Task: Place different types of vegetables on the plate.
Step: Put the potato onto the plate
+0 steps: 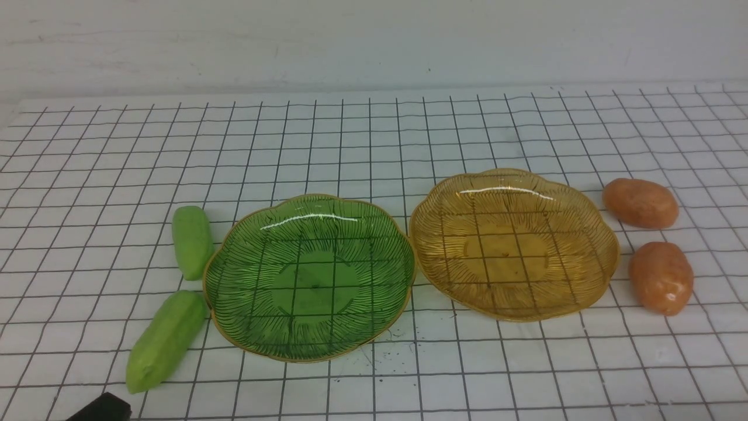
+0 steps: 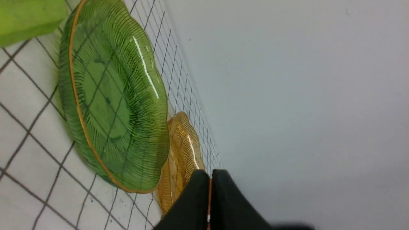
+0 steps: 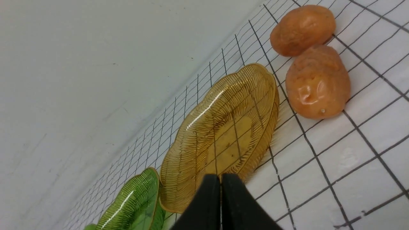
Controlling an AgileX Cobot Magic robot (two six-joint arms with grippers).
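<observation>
Two light-green cucumber pieces lie left of the green glass plate (image 1: 234, 327): one farther back (image 1: 191, 241), one nearer (image 1: 165, 341). Two orange-brown potatoes lie right of the amber glass plate (image 1: 596, 280): one farther back (image 1: 640, 203), one nearer (image 1: 661, 278). Both plates hold nothing. My left gripper (image 2: 210, 179) is shut and empty, raised well above the table at the front left; only a black tip (image 1: 102, 408) shows in the front view. My right gripper (image 3: 220, 182) is shut and empty, raised above the table well short of the amber plate, with both potatoes (image 3: 316, 83) beyond. It is out of the front view.
The table is covered by a white cloth with a black grid (image 1: 374, 134). A plain white wall (image 1: 374, 41) stands behind it. The two plates sit side by side, nearly touching, in the middle.
</observation>
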